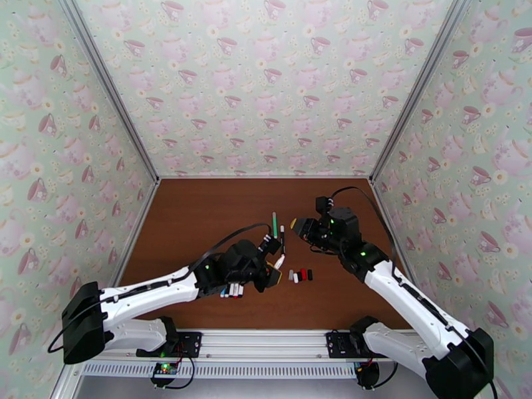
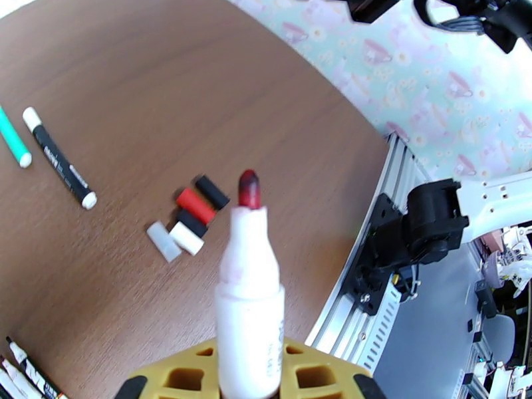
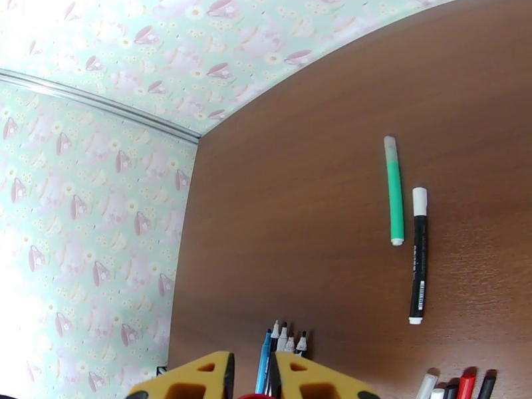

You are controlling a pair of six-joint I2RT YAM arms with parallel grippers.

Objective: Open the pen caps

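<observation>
My left gripper (image 1: 272, 267) is shut on a white pen (image 2: 249, 314) whose dark red tip stands bare, held above the table. Several loose pen caps (image 2: 195, 205), black, red, white and grey, lie in a small cluster on the brown table just beyond it (image 1: 302, 274). My right gripper (image 1: 298, 226) hovers up and to the right of the held pen, apart from it. Its yellow fingers (image 3: 199, 379) are shut with a sliver of a red cap (image 3: 256, 396) between them. A green pen (image 1: 274, 224) and a black pen (image 1: 282, 238) lie capped mid-table.
Several uncapped pens (image 1: 233, 289) lie side by side under my left forearm, also in the right wrist view (image 3: 279, 344). The table's aluminium front rail (image 2: 372, 307) runs well in front of the caps. Patterned walls close in the left, right and back sides.
</observation>
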